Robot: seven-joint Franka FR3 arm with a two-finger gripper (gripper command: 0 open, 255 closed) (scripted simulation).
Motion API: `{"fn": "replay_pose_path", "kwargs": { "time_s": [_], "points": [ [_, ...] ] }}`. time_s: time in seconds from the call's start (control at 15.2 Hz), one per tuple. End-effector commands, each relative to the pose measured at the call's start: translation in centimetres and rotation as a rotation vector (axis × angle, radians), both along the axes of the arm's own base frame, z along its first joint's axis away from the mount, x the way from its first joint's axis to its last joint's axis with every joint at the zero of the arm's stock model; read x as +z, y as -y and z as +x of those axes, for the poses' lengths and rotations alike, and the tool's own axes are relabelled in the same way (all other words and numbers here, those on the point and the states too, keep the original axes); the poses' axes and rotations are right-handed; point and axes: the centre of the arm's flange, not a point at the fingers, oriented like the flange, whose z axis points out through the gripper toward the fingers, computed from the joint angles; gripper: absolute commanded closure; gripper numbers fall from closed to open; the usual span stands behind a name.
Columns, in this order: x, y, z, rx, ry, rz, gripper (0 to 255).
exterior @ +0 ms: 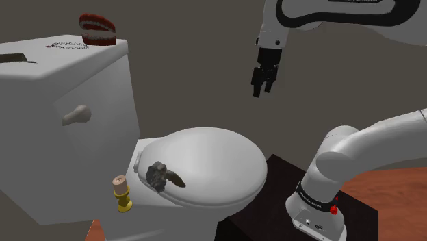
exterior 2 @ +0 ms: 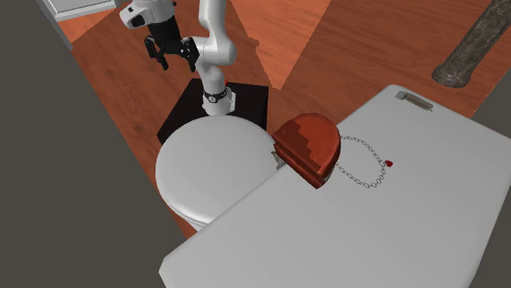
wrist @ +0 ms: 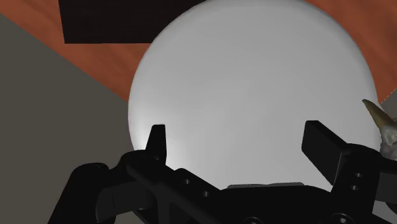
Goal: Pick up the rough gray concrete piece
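Hovering splayed, the hand hangs well apart from the gray chunk.

No text, label, brand, number or sign can be read. Dark lettering on the arm's upper link is cut off by the shoulder view's top edge and is illegible. Pale marks on the dark band at the arm's base are too small to read.
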Motion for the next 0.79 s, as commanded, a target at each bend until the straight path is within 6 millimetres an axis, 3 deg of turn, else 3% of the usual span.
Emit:
{"fn": "replay_pose_path", "kwargs": {
  "time_s": [0.0, 0.73],
  "points": [
    [0.0, 0.0, 0.0, 0.000, 0.000, 0.000, 0],
    [-8.0, -10.3, 2.4, -0.025, 0.066, 0.086, 0]
  ]
}}
